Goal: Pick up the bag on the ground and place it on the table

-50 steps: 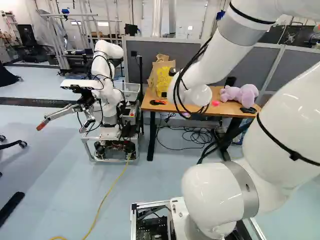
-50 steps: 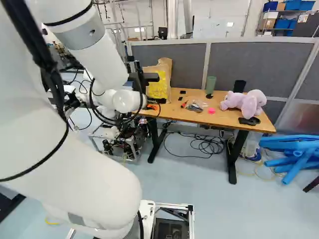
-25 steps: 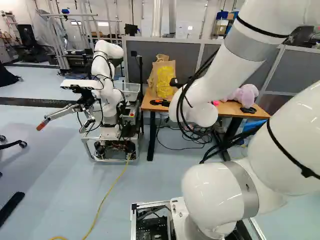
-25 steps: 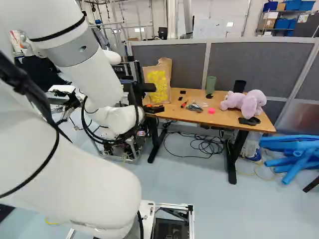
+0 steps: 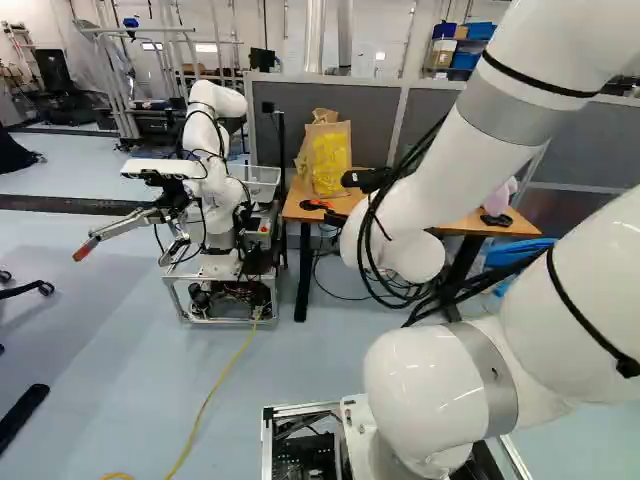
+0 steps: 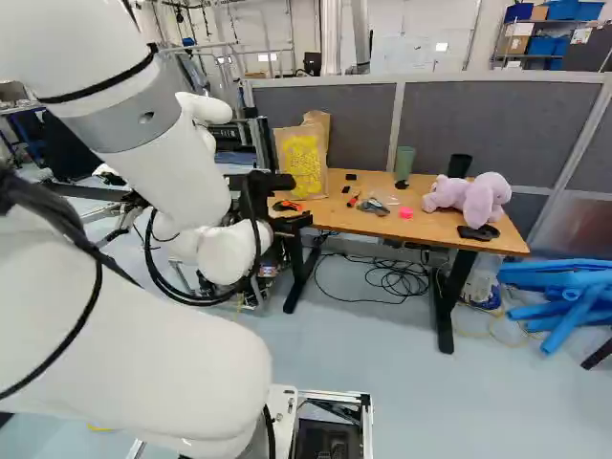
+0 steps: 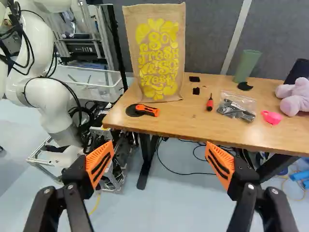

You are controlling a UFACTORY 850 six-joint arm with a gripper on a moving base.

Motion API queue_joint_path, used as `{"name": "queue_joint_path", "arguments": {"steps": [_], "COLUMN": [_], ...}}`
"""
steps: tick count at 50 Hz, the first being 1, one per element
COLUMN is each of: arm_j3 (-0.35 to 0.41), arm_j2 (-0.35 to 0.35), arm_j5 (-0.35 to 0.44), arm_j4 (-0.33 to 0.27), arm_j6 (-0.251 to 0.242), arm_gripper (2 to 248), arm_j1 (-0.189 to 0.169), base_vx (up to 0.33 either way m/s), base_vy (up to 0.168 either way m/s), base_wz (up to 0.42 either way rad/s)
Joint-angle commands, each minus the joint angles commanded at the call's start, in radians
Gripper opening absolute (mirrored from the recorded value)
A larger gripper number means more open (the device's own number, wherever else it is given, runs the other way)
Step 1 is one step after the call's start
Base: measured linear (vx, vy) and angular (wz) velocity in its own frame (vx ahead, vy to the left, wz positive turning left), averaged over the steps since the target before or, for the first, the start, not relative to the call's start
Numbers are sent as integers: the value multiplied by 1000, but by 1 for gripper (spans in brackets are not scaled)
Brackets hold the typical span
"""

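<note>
Background: grey partition behind the far edge of the table, wood top, dark legs.
Bag: on the table, left end, upright near the far edge. Brown, yellow lettering.
Gripper: near side of the table, mostly hidden behind the arm in the base views.
Fingers: spread wide, orange pads well apart. Bag is ahead of them, well apart from both.
Left end, near edge: orange-and-black tool, just beside the bag's base, nearer side.
Mid-table: red-and-black screwdriver, then clear packet with dark parts, then pink item, left to right.
Far side: green cup, right of the bag.
Right end: purple plush, black item nearer.
Floor, under table: loose black cables.
Floor, right: blue tubes.
Left of table: another robot, white arm on a wheeled frame.
</note>
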Motion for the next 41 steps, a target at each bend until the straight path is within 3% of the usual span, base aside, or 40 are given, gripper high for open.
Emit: {"name": "queue_joint_path", "arguments": {"steps": [41], "arm_j3": [27], "arm_j2": [12], "arm_j5": [24], "arm_j4": [-3], "arm_j6": [0], "arm_gripper": [247], "arm_j1": [1], "base_vx": [0], "base_vy": [0], "base_wz": [0]}}
